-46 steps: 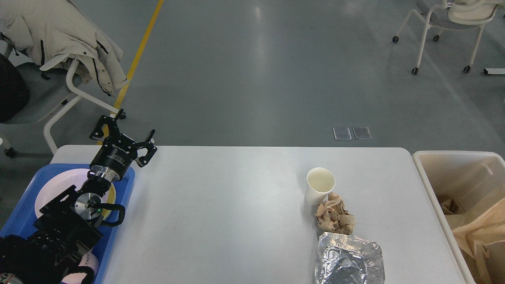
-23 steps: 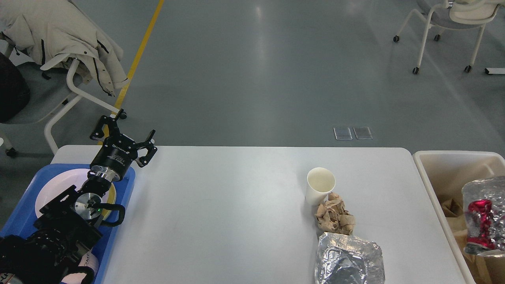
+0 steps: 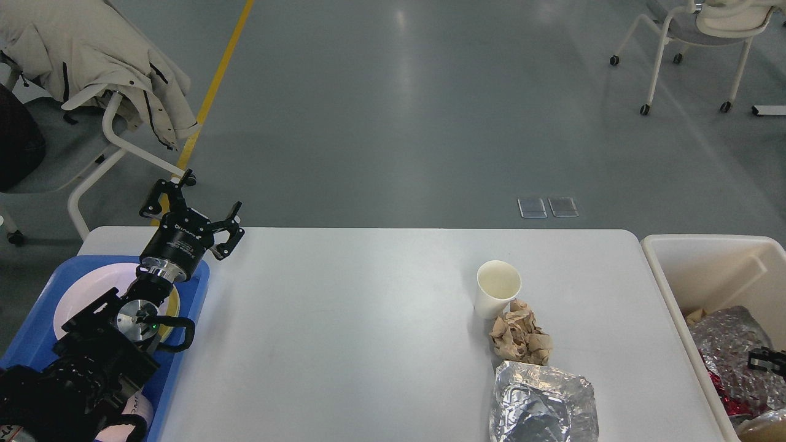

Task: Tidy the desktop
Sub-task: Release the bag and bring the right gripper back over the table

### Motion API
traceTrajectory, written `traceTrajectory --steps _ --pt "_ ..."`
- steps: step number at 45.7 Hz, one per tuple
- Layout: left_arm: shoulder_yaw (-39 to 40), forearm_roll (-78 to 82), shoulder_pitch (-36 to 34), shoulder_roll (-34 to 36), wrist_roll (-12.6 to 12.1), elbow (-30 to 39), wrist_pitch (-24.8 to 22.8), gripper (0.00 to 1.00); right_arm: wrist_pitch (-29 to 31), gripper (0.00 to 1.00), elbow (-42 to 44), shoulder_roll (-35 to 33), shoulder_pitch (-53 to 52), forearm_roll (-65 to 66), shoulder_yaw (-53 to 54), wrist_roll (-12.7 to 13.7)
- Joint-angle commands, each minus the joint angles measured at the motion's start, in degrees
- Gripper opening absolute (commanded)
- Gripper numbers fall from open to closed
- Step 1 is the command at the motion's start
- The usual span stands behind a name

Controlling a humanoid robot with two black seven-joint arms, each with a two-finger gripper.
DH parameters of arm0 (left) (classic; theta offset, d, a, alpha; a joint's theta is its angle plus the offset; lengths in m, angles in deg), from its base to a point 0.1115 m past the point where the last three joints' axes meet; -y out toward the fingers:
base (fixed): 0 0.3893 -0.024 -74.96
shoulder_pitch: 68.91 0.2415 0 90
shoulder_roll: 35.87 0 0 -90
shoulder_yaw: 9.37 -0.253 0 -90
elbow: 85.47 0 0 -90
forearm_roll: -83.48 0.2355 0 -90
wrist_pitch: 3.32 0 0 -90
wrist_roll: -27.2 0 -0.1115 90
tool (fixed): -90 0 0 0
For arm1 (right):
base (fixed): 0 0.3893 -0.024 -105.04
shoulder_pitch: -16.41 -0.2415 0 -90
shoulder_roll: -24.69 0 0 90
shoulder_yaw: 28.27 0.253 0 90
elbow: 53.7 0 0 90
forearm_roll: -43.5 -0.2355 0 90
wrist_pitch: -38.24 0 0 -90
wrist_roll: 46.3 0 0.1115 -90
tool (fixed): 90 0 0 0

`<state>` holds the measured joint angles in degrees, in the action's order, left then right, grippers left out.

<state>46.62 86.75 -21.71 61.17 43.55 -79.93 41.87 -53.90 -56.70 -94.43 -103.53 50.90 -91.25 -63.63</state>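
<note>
The foil bag (image 3: 727,350) that hung over the bin (image 3: 694,252) half a second ago now lies inside it, with a dark bit of the right gripper (image 3: 767,361) at the frame edge, its state impossible to tell. The left gripper (image 3: 191,212) stays spread and empty above the blue tray (image 3: 37,331). The white desktop (image 3: 344,331) fills the foreground on a grey floor, carrying one cup (image 3: 497,288), one paper wad (image 3: 521,339), one foil wrapper (image 3: 543,402). Two chairs (image 3: 694,37) stand behind
</note>
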Motion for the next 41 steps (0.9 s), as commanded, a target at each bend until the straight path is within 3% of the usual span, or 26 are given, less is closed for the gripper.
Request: traceTrajectory --steps 1,11,19,30,41 --pt "0.00 -0.02 0.00 0.00 0.00 0.00 -0.02 1.00 0.11 1.00 -0.07 -0.85 -0.92 0.16 -0.12 -0.07" --pt "0.00 -0.02 0.00 0.00 0.00 0.00 -0.02 1.00 0.82 1.00 -1.57 -6.82 -11.89 1.21 -4.95 -0.77" --pt "0.00 0.07 0.00 0.00 0.00 0.00 -0.02 1.00 1.34 1.00 -7.09 -11.05 -27.52 1.30 -11.18 -1.12" --pt "0.00 -0.02 0.00 0.00 0.00 0.00 -0.02 1.00 6.78 1.00 -33.53 -11.05 -66.10 7.44 -23.33 -1.30" --pt "0.00 0.07 0.09 0.00 0.00 0.00 -0.02 1.00 26.46 1.00 -63.33 -7.71 -97.93 12.90 -20.18 -1.13"
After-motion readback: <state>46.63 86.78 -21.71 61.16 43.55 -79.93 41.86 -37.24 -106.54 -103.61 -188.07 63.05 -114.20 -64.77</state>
